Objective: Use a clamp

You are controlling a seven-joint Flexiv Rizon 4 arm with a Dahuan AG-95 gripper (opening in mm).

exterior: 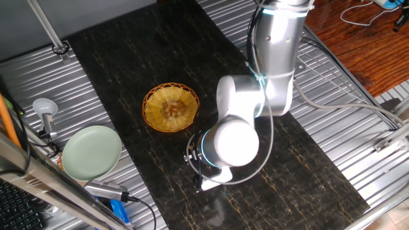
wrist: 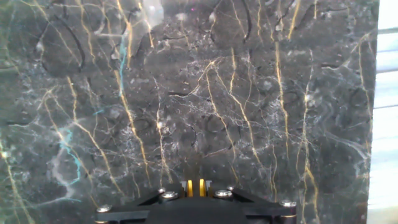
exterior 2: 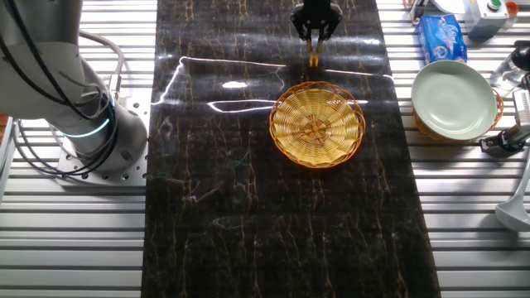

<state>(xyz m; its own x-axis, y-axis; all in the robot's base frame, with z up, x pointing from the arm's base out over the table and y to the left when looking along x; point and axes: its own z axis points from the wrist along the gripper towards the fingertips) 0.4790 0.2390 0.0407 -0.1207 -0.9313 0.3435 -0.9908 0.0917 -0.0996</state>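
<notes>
In the other fixed view my gripper [exterior 2: 314, 43] hangs over the far end of the dark marble mat, beyond the round woven basket [exterior 2: 318, 124]. It is nearly shut, its small orange-yellow fingertips hanging down just above the mat. In the hand view my gripper's two yellow fingertips show at the bottom edge, with bare marble beyond. In the first fixed view the arm's white joint hides the gripper. The basket [exterior: 170, 107] lies to its upper left.
A pale green plate [exterior 2: 455, 99] sits on the metal slats to the right of the mat and also shows in the first fixed view [exterior: 91, 152]. A blue packet [exterior 2: 441, 37] lies behind it. The robot base [exterior 2: 83, 124] stands left of the mat.
</notes>
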